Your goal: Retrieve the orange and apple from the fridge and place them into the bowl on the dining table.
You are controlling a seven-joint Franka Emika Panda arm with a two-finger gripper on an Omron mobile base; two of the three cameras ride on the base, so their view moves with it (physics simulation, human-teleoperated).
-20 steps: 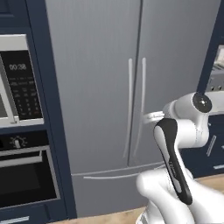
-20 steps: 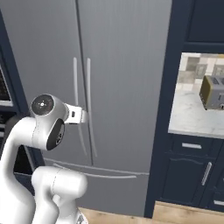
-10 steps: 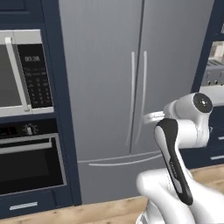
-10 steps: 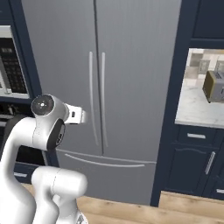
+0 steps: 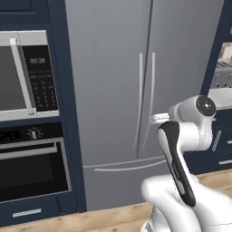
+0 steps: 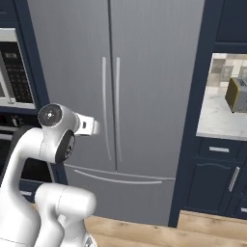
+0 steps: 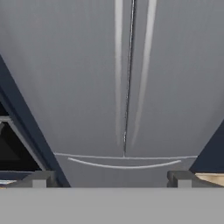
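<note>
Your fridge [image 5: 136,90] stands straight ahead, both doors closed, its two thin handles [image 6: 110,106] side by side at the middle seam. Your gripper [image 7: 112,179] faces it with fingers spread wide, holding nothing. An oven [image 5: 31,167] sits left; a toaster [image 6: 238,94] sits right.

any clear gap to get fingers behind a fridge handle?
Fridge shut. The two handles flank the door seam closely: crowded there. Bare door outboard of each handle, toward the oven or the navy cabinet. Gripper open, short of the doors.
</note>
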